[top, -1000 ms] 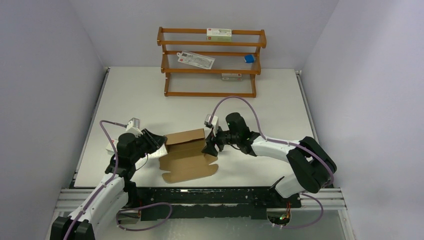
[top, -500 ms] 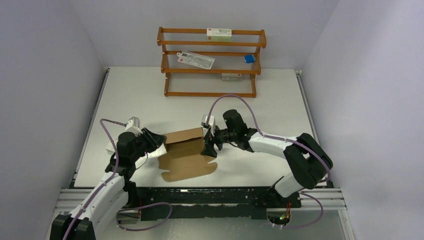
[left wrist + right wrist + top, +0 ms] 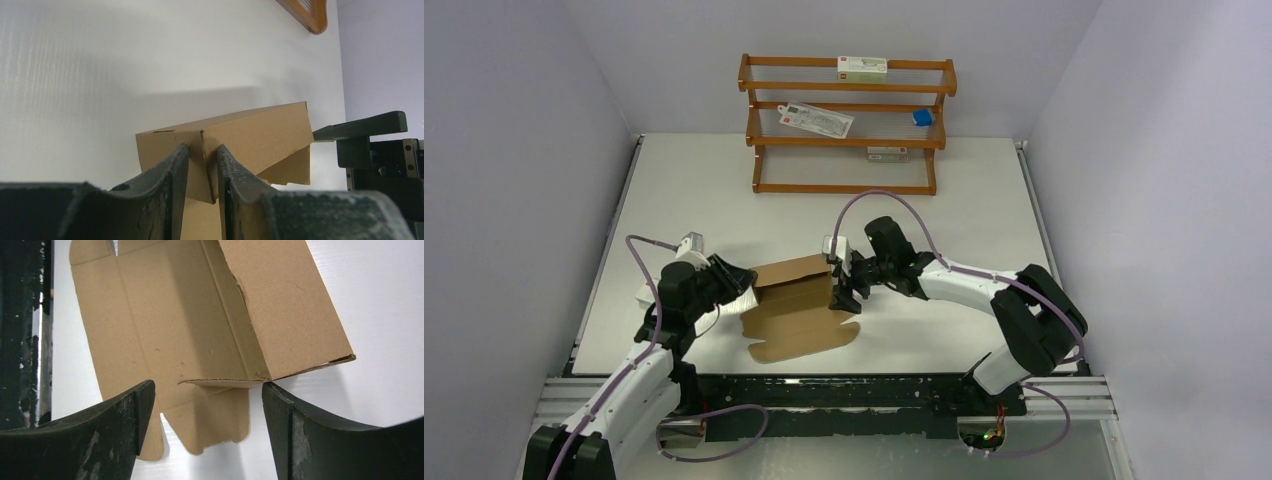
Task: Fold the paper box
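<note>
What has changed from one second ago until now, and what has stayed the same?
The right gripper opened its jaws wider and turned slightly at the right end of the plain brown cardboard paper box; it grips nothing. The left gripper stays partly open at the box's left end, and the box lies about where it was.

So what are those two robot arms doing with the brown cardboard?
They are folding a paper box on the table. The left gripper is partly open by a raised flap at one end of it. The right gripper is wide open at the other end, gripping nothing. The box is only half made: its far part stands folded up, while the near part lies flat with its flaps spread out.
</note>
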You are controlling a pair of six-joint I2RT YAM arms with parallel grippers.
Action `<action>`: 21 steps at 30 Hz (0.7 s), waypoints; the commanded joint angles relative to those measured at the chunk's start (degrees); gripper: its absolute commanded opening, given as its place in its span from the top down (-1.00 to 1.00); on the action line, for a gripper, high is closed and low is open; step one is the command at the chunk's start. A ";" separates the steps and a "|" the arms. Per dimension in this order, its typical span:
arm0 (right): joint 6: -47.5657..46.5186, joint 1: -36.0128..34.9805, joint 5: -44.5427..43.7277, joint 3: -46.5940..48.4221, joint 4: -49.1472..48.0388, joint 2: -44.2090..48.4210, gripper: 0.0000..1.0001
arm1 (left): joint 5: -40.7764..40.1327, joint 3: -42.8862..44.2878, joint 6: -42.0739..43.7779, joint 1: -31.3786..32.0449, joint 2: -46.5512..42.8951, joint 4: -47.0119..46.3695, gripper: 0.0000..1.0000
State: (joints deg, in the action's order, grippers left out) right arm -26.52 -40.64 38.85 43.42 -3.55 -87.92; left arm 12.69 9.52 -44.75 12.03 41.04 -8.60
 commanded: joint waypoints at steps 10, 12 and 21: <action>-5.79 -1.62 -8.17 -0.87 -0.07 3.61 -0.71 | 1.68 4.34 3.04 0.56 -0.52 7.52 0.31; -6.45 -1.59 -9.28 -0.62 0.45 4.45 -0.68 | 1.82 4.67 3.31 0.54 0.04 7.35 0.30; -6.80 -1.39 -9.06 3.54 8.16 4.84 -0.82 | 1.48 6.55 4.53 0.54 1.14 8.42 0.27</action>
State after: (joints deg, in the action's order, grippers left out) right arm -33.19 -41.95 30.55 44.31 0.75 -84.25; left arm 13.37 13.78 -41.74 12.21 42.63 -2.63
